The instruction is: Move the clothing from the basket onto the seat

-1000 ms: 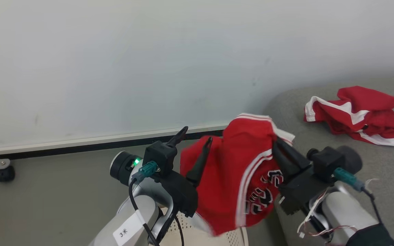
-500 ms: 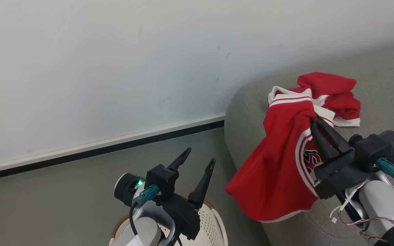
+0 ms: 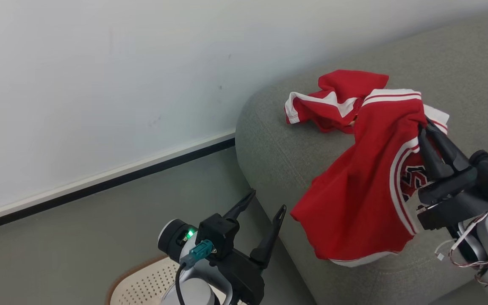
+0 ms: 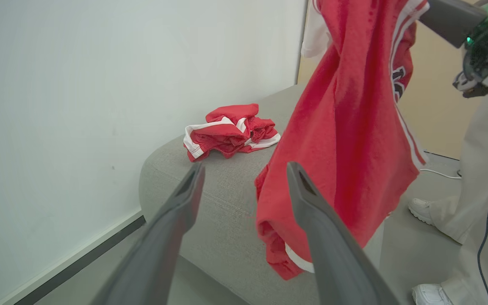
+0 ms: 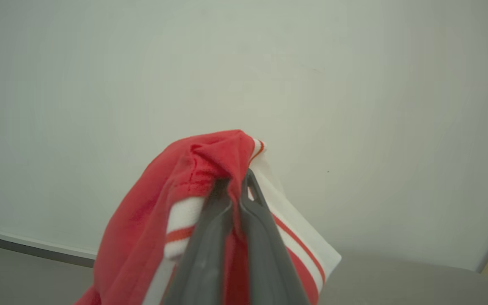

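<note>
- Step in hand, as I judge it: laying the second garment down on the sofa (image 3: 269, 144).
- Right jaws: pressed together on a fold at the white-striped edge of the numbered jersey (image 3: 362, 186). The rest of the cloth hangs loose below them.
- The jersey hangs over the near, rounded end of the sofa. In the left wrist view its hem sits lower than the seat top. I cannot tell whether it touches the fabric.
- The other red garment (image 3: 333, 99) lies bunched on the sofa on the wall side, just beyond the held one.
- Left jaws: spread wide with nothing between them, low beside the sofa's end and above the basket (image 3: 142, 281).
- Advice: carry the right jaws inward over the seat, then lower them until most of the cloth piles on the cushion.
- Risk: shiny cloth probably slides, so a hem left hanging over the rounded edge could drag the jersey off.
- Release: open fully and rise straight up, checking that the fold does not catch on a jaw tip.
- A person's legs (image 4: 477, 169) stand beyond the sofa, so the swing should be short.
</note>
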